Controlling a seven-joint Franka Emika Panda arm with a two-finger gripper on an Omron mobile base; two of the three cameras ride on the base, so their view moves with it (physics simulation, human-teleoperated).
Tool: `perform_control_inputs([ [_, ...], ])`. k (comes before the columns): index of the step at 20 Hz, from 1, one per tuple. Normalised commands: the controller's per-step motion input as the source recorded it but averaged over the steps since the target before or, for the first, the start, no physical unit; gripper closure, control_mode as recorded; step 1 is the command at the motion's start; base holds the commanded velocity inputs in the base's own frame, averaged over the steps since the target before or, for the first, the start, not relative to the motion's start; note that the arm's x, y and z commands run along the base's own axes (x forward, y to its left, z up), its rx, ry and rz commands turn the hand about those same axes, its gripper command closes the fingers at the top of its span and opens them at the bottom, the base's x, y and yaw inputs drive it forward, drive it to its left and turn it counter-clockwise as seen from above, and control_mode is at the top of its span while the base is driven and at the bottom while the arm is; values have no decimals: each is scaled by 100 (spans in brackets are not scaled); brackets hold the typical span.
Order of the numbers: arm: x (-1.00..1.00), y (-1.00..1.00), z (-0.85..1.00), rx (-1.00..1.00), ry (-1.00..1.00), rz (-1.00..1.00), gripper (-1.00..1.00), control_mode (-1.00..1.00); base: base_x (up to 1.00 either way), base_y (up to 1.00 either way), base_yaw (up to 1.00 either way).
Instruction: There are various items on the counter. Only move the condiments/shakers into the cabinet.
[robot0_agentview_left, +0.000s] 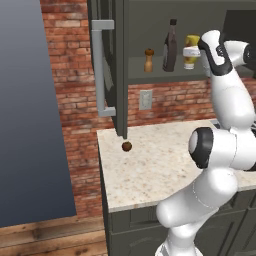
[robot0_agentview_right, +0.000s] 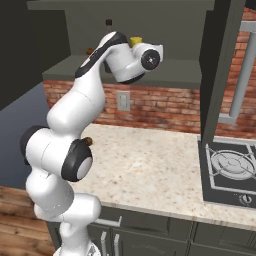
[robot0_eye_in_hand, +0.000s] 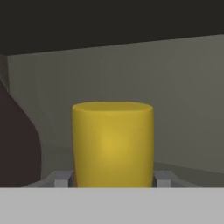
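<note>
Yellow squeeze bottle (robot0_eye_in_hand: 112, 144) on cabinet shelf (robot0_agentview_left: 165, 75), seemingly clamped between hand (robot0_eye_in_hand: 113, 179) fingers.

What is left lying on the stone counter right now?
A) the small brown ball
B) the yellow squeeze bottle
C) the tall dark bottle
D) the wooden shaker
A: the small brown ball sits on the counter, while the other three stand on the cabinet shelf.

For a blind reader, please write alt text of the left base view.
The white arm's gripper is at the yellow squeeze bottle on the cabinet shelf, beside a dark bottle and wooden shaker. A brown ball lies on the counter.
</note>
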Motion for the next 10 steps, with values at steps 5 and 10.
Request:
perform_control_inputs([
  [5,-47,0,0,0,-4,0,-100,-100,0,0,0],
  [10,-82,0,0,0,-10,0,-100,-100,0,0,0],
])
